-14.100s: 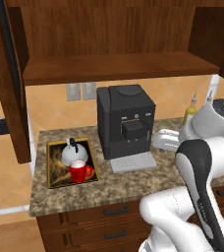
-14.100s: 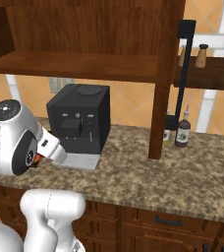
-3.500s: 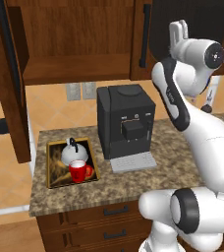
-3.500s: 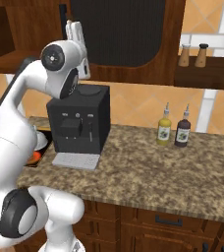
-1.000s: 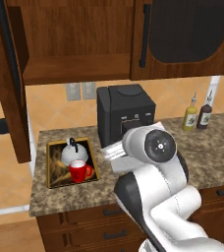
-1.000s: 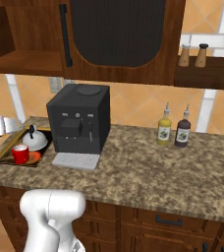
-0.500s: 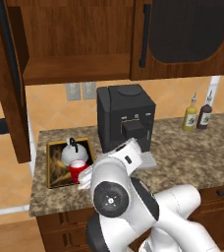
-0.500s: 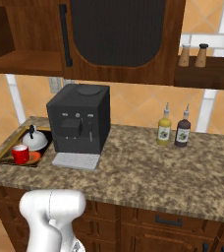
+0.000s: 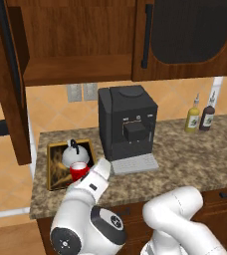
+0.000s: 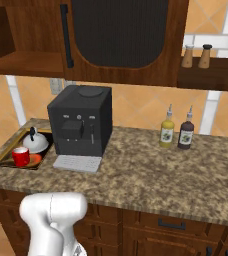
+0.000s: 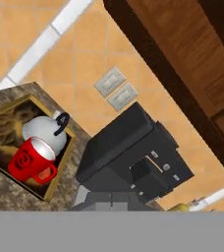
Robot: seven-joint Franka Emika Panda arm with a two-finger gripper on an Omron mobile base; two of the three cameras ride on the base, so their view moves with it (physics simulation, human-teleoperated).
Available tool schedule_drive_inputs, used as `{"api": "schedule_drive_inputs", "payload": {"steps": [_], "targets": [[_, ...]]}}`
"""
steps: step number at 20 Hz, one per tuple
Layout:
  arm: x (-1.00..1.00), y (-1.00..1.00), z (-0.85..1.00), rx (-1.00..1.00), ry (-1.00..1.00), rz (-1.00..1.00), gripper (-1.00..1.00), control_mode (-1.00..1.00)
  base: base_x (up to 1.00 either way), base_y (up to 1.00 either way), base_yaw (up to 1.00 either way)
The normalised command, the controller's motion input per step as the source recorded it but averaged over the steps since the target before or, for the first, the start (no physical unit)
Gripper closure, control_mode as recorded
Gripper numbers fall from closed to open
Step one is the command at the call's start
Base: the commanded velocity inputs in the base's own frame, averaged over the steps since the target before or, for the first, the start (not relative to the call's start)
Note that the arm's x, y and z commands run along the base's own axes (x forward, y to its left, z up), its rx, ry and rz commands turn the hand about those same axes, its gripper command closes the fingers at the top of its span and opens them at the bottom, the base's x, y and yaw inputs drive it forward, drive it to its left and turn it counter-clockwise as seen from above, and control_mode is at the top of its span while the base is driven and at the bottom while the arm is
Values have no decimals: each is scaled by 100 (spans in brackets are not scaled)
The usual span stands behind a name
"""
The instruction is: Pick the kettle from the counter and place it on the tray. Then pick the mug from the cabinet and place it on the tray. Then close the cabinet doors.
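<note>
I see a dark wood cabinet point(image 9: 80, 45) across the top of the wall. Its right door point(image 10: 121, 35), a black ribbed arched panel with a long black bar handle, lies flat against the front; the left door point(image 9: 8, 84) stands swung out at the far left, baring a plain wooden shelf point(image 9: 75, 74). Below runs a speckled brown-grey granite counter point(image 10: 151, 175) over dark drawers. A boxy black coffee machine point(image 9: 128, 127) sits near the middle, its grey drip plate in front. Left of it lies a flat rectangular tray point(image 11: 1, 128) with a gold rim and a brown painted picture. On the tray stands a squat, domed silver-white kettle point(image 10: 35, 142) with a thin black arched handle, and just in front of it, near me, a bright red cylindrical mug point(image 10: 21, 156). Two small bottles point(image 10: 177, 131), one yellow, one dark, stand to the right by the wall. My claw is near the red mug; its fingers are clenched together, and I cannot tell that they grasp anything.
</note>
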Motion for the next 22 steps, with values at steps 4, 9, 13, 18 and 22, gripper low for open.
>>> {"api": "schedule_drive_inputs", "payload": {"steps": [4,9,13,18,22], "targets": [[20,88,-15,-33,8,-18,100,-100,0,0,0],[14,93,-2,-32,13,-17,100,-100,0,0,0],[18,94,-3,-38,7,-18,100,-100,0,0,0],[18,85,-13,-31,0,-14,100,-100,0,0,0],[23,71,-4,-28,-1,-9,100,-100,0,0,0]]}}
